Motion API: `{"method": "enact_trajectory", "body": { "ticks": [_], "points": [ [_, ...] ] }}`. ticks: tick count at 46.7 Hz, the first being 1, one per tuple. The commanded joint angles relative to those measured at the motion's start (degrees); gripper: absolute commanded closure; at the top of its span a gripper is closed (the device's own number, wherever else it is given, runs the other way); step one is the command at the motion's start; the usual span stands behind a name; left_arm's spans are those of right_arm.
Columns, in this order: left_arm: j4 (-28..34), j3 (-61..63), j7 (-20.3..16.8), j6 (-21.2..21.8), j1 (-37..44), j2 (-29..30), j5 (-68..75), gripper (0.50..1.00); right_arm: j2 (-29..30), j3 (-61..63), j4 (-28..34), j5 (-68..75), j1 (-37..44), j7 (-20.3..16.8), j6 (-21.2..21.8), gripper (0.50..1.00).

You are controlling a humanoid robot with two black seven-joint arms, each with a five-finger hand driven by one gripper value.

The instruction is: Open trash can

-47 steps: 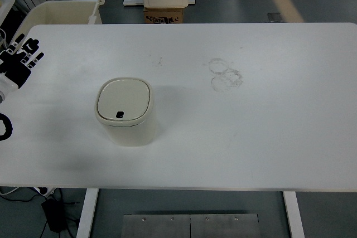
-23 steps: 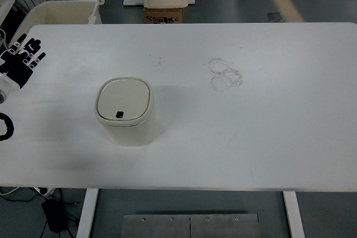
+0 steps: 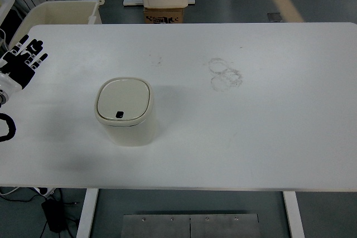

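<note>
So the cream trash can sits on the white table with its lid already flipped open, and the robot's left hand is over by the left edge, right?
Not quite. The top view shows the trash can with its lid shut flat, not flipped open. The rest holds: it stands on the white table, and the left hand is by the left edge, fingers spread, apart from the can.

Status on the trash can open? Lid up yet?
Not yet. Nothing looks done: the trash can stands on the table with its lid flat and closed. The left hand hovers at the table's left edge, fingers spread, well clear of the can. Reaching and opening remain.
</note>
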Motion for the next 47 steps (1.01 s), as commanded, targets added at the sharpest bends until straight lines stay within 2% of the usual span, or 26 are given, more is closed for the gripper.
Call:
{"method": "enact_trajectory", "body": {
  "ticks": [1, 17, 28, 31, 37, 47],
  "points": [
    [0.0, 0.1, 0.0, -0.1, 0.1, 0.0, 0.0, 0.500, 0.0, 0.0, 0.0, 0.0, 0.0, 0.0, 0.0, 0.509],
    [-0.1, 0.0, 0.1, 0.0, 0.6, -0.4, 0.0, 0.500, 0.0, 0.0, 0.0, 0.0, 0.0, 0.0, 0.0, 0.509],
    [-0.8, 0.4, 1.1, 2.4, -2.0, 0.3, 0.0, 0.500, 0.0, 0.0, 0.0, 0.0, 0.0, 0.0, 0.0, 0.509],
    [-1.8, 0.4, 2.6, 3.2, -3.0, 0.7, 0.1, 0.500, 0.0, -0.1, 0.0, 0.0, 0.1, 0.0, 0.0, 0.509],
    [-8.7, 0.4, 7.3, 6.7, -5.2, 4.6, 0.0, 0.500, 0.0, 0.0, 0.1, 0.0, 0.1, 0.0, 0.0, 0.509],
    [-28.6, 0.7, 8.0, 11.2, -6.3, 15.5, 0.1, 0.500, 0.0, 0.0, 0.1, 0.0, 0.1, 0.0, 0.0, 0.507]
  ]
}}
